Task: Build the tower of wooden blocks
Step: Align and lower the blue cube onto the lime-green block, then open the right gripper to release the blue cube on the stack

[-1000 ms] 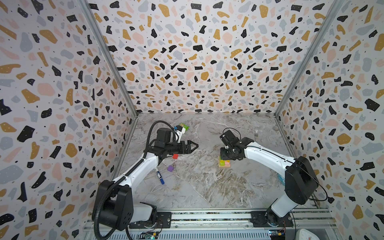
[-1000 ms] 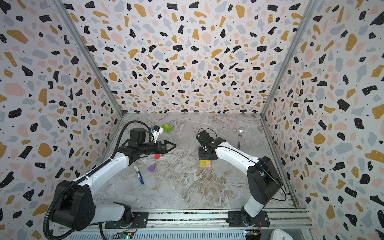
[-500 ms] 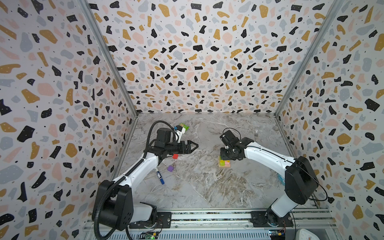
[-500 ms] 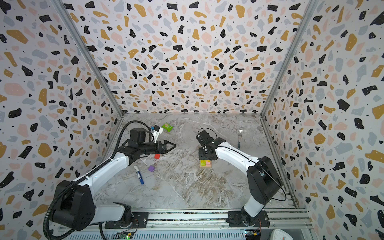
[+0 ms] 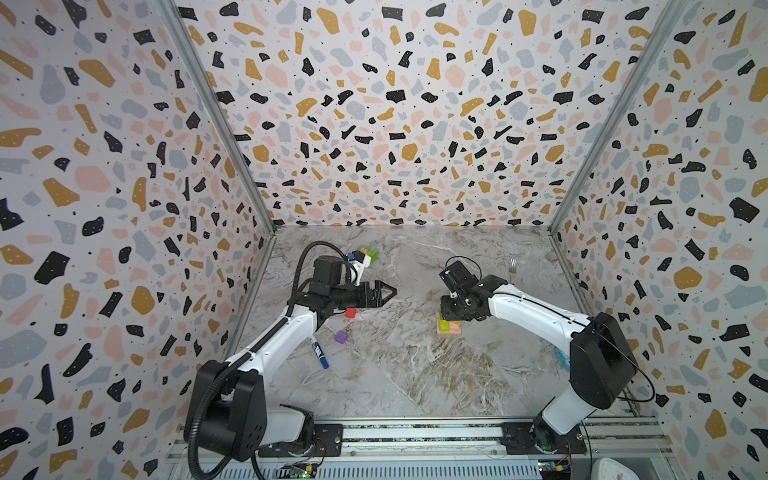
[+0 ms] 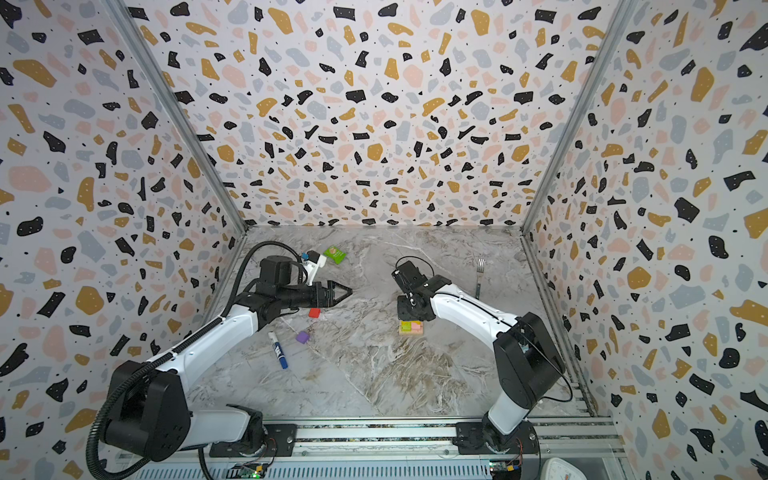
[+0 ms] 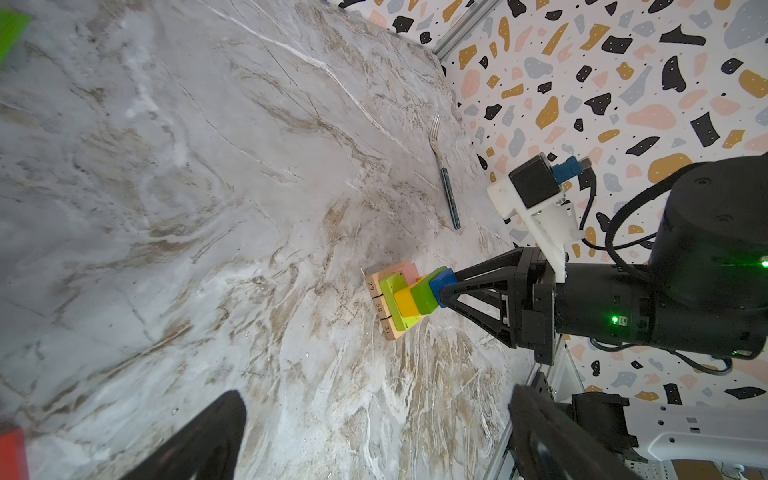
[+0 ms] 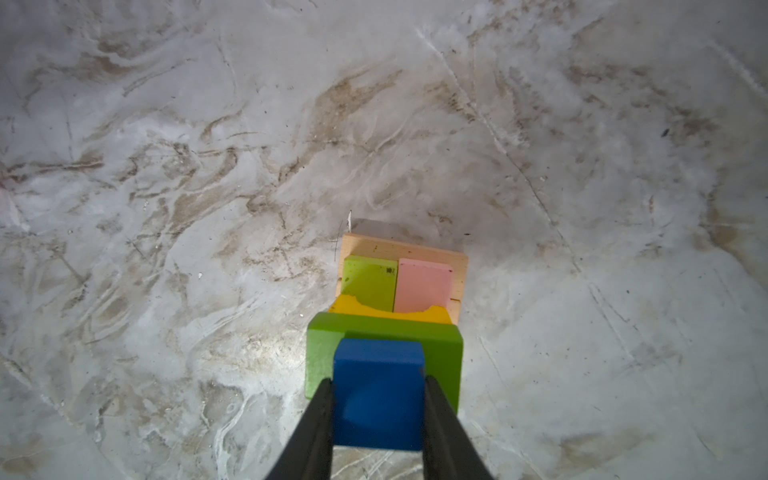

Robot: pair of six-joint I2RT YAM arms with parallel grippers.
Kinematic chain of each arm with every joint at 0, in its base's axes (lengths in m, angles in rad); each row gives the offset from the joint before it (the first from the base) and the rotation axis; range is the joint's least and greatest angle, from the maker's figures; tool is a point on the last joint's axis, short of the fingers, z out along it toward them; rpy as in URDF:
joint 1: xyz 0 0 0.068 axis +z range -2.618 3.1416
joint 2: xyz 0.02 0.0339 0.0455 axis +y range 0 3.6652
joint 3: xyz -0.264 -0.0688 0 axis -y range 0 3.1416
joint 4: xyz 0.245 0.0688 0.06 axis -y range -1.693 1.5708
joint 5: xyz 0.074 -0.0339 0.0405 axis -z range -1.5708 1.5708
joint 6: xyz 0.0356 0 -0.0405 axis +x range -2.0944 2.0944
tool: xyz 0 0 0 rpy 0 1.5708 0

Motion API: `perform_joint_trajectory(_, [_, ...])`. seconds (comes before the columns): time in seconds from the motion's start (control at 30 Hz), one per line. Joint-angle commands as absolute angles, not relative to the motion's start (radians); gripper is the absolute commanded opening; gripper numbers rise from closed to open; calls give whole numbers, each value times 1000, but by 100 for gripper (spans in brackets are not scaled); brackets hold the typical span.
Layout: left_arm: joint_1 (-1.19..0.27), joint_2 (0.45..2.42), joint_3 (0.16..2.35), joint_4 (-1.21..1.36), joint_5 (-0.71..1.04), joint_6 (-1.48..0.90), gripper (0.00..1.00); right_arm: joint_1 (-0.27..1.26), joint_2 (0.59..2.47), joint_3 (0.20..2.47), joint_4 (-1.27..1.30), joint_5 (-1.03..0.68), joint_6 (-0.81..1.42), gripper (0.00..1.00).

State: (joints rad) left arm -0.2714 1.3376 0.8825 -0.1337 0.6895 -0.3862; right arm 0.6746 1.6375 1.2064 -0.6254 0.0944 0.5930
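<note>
The tower [image 5: 449,328] [image 6: 411,328] stands right of centre: tan bars lowest, lime [image 8: 370,280] and pink [image 8: 424,284] bars on them, then a yellow arch [image 8: 353,306] and a green bar [image 8: 320,353]. My right gripper [image 8: 378,381] [image 7: 444,291] points straight down over it, shut on a blue cube [image 8: 378,390] [image 7: 441,281] that rests on the green bar. A red cube [image 5: 350,312] [image 6: 314,312] and a purple cube [image 5: 341,337] [image 6: 302,336] lie loose on the left. My left gripper [image 5: 388,292] [image 7: 376,399] hovers above the red cube, open and empty.
A blue-capped marker [image 5: 319,353] [image 6: 278,350] lies near the purple cube. A green packet [image 5: 369,253] [image 6: 335,254] sits at the back left, partly behind the left wrist. A fork [image 6: 480,274] [image 7: 446,183] lies near the right wall.
</note>
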Motion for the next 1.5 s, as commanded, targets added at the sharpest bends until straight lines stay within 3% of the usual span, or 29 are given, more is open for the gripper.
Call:
perform_joint_trajectory(0.0, [-271,1339,890,-112,684,-388,100,679,1626,1203,-633,107,586,29])
perform_joint_trajectory(0.53, [-271,1338,890,-115,683,-385,100,684,1621,1207,-633,107,597,30])
perform_joint_trajectory(1.47, [-270,1340,898,-124,676,-379,100,687,1608,1235,-642,119,586,45])
